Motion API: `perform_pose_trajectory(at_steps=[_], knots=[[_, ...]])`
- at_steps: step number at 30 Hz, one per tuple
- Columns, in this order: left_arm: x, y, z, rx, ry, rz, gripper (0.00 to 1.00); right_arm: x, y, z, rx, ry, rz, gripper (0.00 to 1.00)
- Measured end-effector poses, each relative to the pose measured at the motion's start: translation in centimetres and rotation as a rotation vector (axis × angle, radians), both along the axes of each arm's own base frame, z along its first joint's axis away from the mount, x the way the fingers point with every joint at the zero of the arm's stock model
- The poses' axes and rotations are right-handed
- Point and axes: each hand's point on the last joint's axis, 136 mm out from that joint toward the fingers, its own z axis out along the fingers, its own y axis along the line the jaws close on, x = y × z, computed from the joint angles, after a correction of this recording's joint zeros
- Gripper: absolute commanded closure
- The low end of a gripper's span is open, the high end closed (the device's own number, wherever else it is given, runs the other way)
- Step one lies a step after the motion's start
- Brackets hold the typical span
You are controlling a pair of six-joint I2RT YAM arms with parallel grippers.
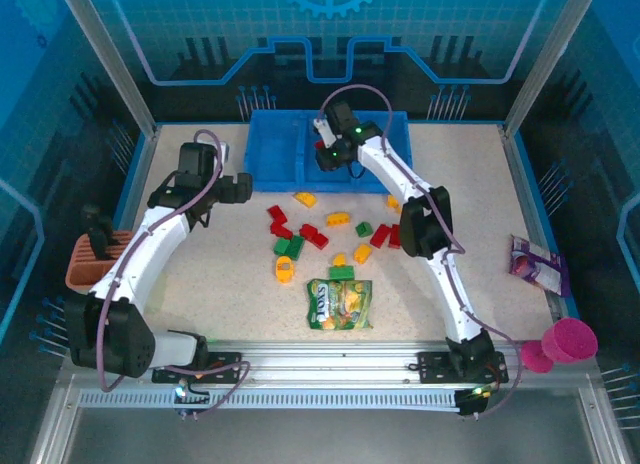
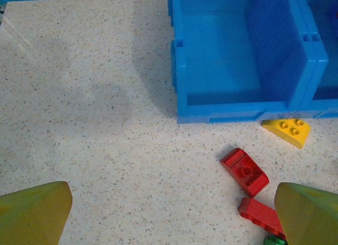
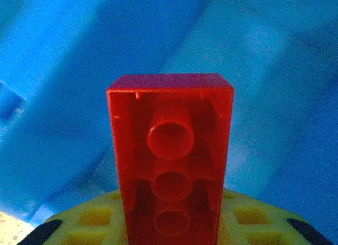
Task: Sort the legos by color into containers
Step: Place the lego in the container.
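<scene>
Clamping a red lego [image 3: 170, 160], right pincer [image 1: 323, 142] exposes its hollow underside.

We see left arm [image 1: 140, 246], right arm [image 1: 450, 284]: white tubes, black joints, thin purple cables [image 1: 207, 136]. Left hand [image 2: 171, 188] fingers [image 2: 34, 213] yellow.

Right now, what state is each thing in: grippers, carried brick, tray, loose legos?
left gripper: open, empty, above the table beside the tray.
right gripper: shut on the red brick, over the tray.
red brick: gripped, hollow underside facing the wrist camera.
left compartment: bare where visible.
loose legos: scattered on the table, unsorted.
candy bag: lying flat near them.
</scene>
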Motion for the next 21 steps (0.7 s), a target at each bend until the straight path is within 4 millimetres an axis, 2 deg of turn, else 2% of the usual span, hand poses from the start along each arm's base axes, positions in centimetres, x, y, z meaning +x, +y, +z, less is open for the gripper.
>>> perform_pose_trajectory(at_steps=[3, 8, 13, 16, 21], knots=[[0.0, -0.1, 0.1, -0.002, -0.004, -0.003, 0.01, -0.1, 0.2, -0.9, 0.002, 0.017, 0.006, 0.6], [0.1, -0.3, 0.4, -0.009, -0.008, -0.011, 0.01, -0.1, 0.4, -0.7, 0.014, 0.013, 0.016, 0.46], [0.3, -0.4, 1.3, -0.013, -0.024, -0.014, 0.01, -0.9, 0.4, -0.3, 0.013, 0.012, 0.031, 0.43], [0.4, -0.5, 1.5, -0.017, -0.03, -0.018, 0.01, -2.8, 0.0, 1.3, 0.006, 0.015, 0.046, 0.42], [0.6, -0.8, 1.8, -0.029, -0.045, -0.036, 0.0, -7.0, -1.7, 6.0, 0.032, -0.009, 0.048, 0.42]])
